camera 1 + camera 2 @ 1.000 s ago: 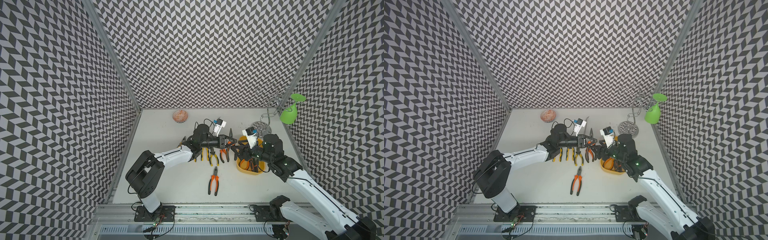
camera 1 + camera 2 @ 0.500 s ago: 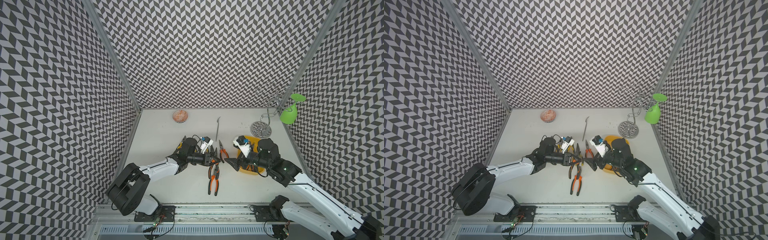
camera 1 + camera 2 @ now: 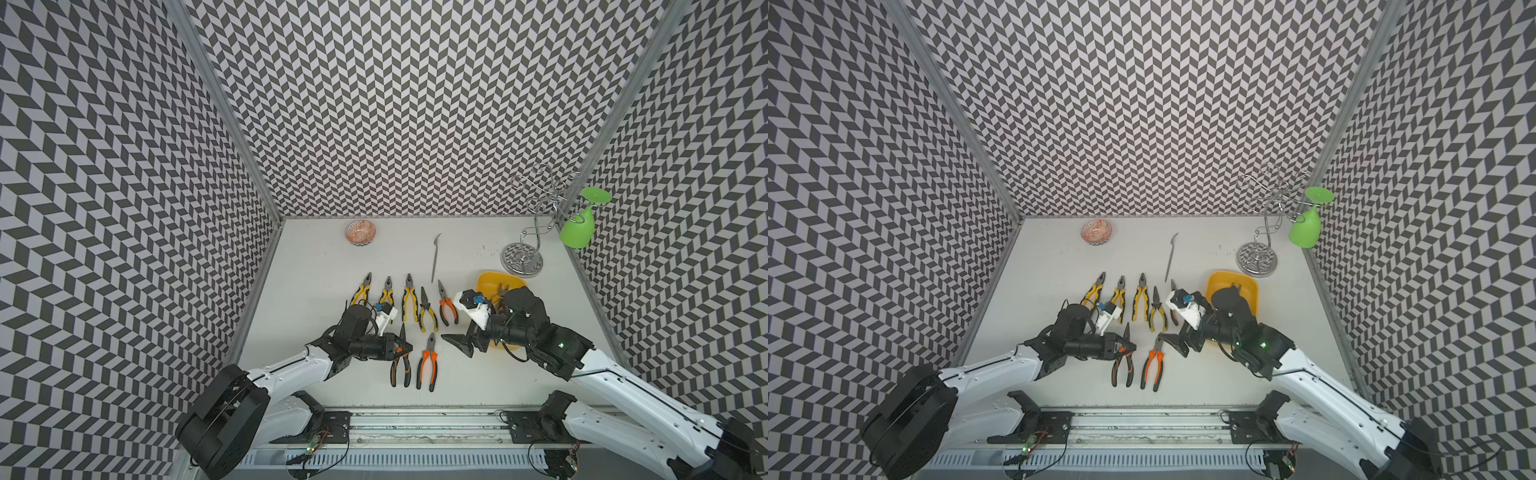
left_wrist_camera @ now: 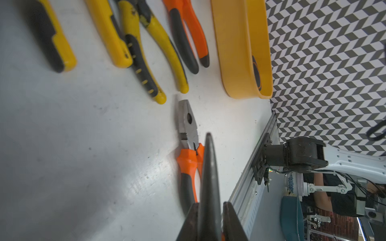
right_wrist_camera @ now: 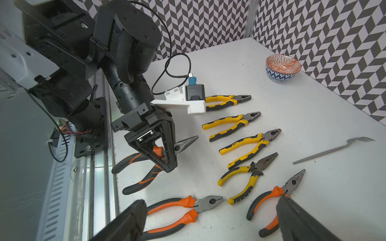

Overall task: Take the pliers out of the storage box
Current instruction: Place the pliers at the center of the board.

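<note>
The long-nosed pliers (image 3: 402, 334) sat at lower centre in both top views, clamped in your left gripper (image 3: 403, 347). Just to their right, your right gripper (image 3: 458, 345) gaped wide and empty, in front of the storage box (image 3: 486, 282).

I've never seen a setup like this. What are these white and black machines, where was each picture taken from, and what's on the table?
They are two robot arms, each ending in a two-fingered hand. Two pictures look down from overhead; two come from a camera on each wrist. The left hand is shut on long-nosed orange-and-black pliers. The right hand is open and empty, near the yellow storage box, where more pliers show. On the white table lie a row of five pliers and, nearer the arms, an orange-handled pair. Further back are a fork, a patterned bowl and a metal stand with a green glass hanging from it.
</note>
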You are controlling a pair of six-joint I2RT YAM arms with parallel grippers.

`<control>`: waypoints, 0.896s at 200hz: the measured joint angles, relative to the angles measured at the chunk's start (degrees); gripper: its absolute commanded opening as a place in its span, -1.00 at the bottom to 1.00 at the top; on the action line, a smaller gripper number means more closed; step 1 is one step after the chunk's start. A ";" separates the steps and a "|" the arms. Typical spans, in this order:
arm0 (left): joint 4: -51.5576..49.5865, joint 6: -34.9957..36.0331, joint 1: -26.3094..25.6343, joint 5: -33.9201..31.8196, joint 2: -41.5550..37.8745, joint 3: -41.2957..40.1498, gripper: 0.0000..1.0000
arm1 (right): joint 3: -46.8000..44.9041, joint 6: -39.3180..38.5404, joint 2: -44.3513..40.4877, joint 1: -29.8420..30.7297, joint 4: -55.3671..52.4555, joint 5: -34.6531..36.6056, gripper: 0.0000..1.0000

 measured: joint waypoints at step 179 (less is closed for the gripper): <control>4.04 -1.70 0.09 -2.40 14.60 1.62 -0.25 | 0.50 -11.34 5.57 6.45 -8.35 -6.25 1.00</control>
